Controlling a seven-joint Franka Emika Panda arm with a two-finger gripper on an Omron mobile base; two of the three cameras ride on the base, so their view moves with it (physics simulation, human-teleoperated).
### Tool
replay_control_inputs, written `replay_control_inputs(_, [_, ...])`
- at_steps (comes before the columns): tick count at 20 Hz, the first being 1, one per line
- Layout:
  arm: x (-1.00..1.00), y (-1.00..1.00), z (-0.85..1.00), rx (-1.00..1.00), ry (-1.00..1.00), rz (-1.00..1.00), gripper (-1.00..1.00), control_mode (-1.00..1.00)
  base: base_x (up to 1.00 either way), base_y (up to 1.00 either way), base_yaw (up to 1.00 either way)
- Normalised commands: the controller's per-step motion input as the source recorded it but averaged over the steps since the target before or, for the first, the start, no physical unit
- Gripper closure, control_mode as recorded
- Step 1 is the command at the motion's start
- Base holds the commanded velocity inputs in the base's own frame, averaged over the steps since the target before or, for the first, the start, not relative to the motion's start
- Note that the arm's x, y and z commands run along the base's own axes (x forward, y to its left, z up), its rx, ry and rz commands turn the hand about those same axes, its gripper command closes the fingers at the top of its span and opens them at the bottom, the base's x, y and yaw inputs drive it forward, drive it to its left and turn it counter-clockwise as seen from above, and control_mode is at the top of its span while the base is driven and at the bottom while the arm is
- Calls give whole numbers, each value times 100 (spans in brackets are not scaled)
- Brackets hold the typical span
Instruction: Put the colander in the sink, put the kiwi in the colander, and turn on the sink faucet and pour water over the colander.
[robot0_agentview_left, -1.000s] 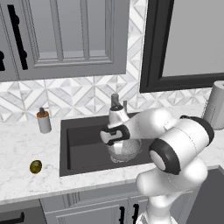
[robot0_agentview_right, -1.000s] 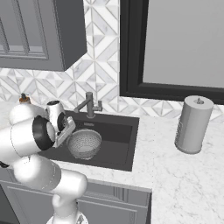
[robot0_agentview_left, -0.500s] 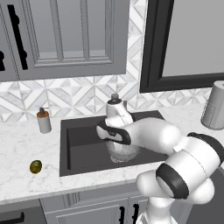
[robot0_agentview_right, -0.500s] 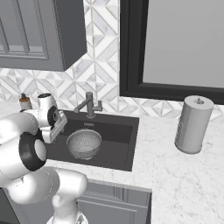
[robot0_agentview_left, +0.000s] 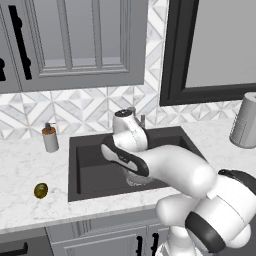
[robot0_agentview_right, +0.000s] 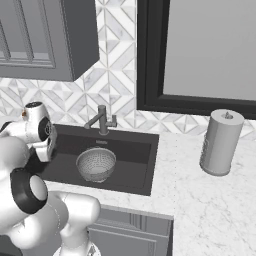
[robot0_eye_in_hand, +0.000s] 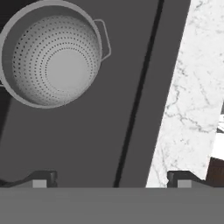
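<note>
The claw (robot0_eye_in_hand: 111, 178) hangs above the sink (robot0_eye_in_hand: 87, 144) with its two fingertips spread wide and nothing between them; one tip (robot0_eye_in_hand: 41, 178) sits over the dark basin floor, the other (robot0_eye_in_hand: 183, 178) over the white marble counter (robot0_eye_in_hand: 188, 96). In the hand view the colander (robot0_eye_in_hand: 52, 54) lies at about 11 o'clock from the claw, upright on the basin floor, its small side handle pointing toward 3 o'clock, well apart from both fingertips.

From the right base view the colander (robot0_agentview_right: 96, 164) stands inside the sink (robot0_agentview_right: 135, 160), with the faucet (robot0_agentview_right: 101, 120) just behind it at 12 o'clock on the back rim. A grey paper towel roll (robot0_agentview_right: 220, 142) stands on the counter (robot0_agentview_right: 210, 200) at 3 o'clock, well apart from the basin.

In the left base view the kiwi (robot0_agentview_left: 41, 190) lies on the counter (robot0_agentview_left: 25, 165) at 9 o'clock of the sink (robot0_agentview_left: 85, 170), near the front edge. A soap dispenser (robot0_agentview_left: 49, 138) stands at 12 o'clock from the kiwi, beside the basin's back left corner. The white arm crosses over the basin here and hides most of the colander (robot0_agentview_left: 134, 178) and most of the faucet. The paper towel roll (robot0_agentview_left: 245, 121) stands at the far right.
</note>
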Motion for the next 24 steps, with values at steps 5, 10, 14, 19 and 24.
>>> replay_control_inputs(5, [-14, 62, 26, 0, 0, 43, -100, -100, 0, 0, 0])
replay_control_inputs(10, [-11, 63, 18, 0, 0, 45, -100, -100, 0, 0, 0])
replay_control_inputs(14, [-14, 62, 12, 0, 0, 48, -100, -100, 0, 0, 0])
replay_control_inputs(19, [-22, 70, 5, 0, 0, 47, -100, -100, 0, 0, 0])
replay_control_inputs(24, [-19, 93, 0, 0, -3, 35, -100, -100, 0, 0, 0])
